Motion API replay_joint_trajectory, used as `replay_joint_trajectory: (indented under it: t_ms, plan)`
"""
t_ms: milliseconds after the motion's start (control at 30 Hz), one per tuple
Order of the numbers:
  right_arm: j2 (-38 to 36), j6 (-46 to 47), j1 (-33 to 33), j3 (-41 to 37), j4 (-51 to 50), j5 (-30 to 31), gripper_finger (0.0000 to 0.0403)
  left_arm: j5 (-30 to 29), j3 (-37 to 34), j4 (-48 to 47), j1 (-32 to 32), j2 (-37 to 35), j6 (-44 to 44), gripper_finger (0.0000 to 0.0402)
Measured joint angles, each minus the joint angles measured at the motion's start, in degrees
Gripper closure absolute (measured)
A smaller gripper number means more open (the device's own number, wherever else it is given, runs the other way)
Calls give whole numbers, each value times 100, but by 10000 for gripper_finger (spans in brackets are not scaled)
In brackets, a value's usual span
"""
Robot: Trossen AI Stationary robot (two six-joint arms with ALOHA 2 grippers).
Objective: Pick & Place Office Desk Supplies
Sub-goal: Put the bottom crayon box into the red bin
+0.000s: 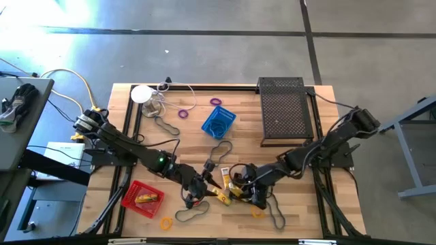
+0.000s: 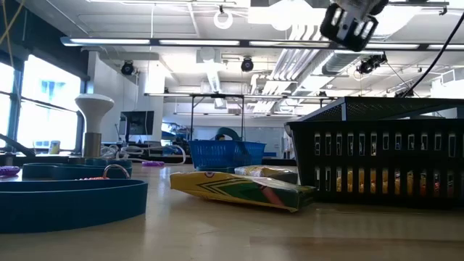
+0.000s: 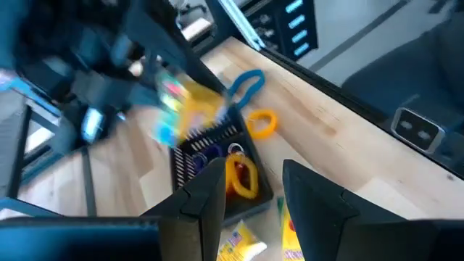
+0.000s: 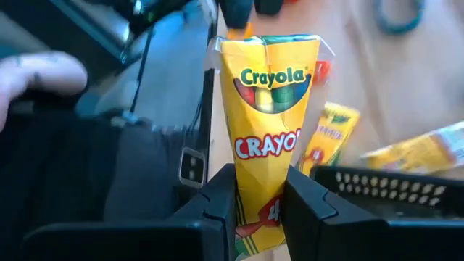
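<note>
My right gripper (image 4: 259,177) is shut on a yellow Crayola crayon box (image 4: 268,94), over the near middle of the table (image 1: 248,194). A small black mesh basket (image 3: 214,156) stands there on the table, with an orange ring (image 3: 243,177) inside. My left gripper (image 3: 252,168) hovers open over the basket's near corner with nothing between its fingers (image 1: 203,185). More crayon boxes (image 4: 326,138) lie beside the basket. A red basket (image 1: 143,197) and a blue basket (image 1: 218,122) rest on the table. My right gripper pinches the crayon box near one end (image 4: 261,199), one finger on each narrow side. The box sticks out forward past the fingertips, its printed front facing the wrist camera. It is lifted clear of the table, above the black basket.
A large flat black mesh tray (image 1: 286,109) lies at the far right and a white disc (image 1: 142,93) with cables at the far left. Grey band loops (image 1: 218,150), purple rings (image 1: 184,112) and orange rings (image 1: 166,222) are scattered over the wood.
</note>
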Motion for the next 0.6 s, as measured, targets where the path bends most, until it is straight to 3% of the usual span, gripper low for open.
replay_joint_trajectory:
  t_ms: [100, 233, 600]
  plan:
    - [281, -20, -124, 11, 463, -530, 334, -319, -1, 7, 24, 8, 6, 270]
    - [571, -20, -208, 2, 736, -935, 334, -117, -1, 24, 27, 8, 60, 270]
    - [693, -129, -434, 0, 836, -1211, 334, -99, 2, 501, -59, 412, 311, 270]
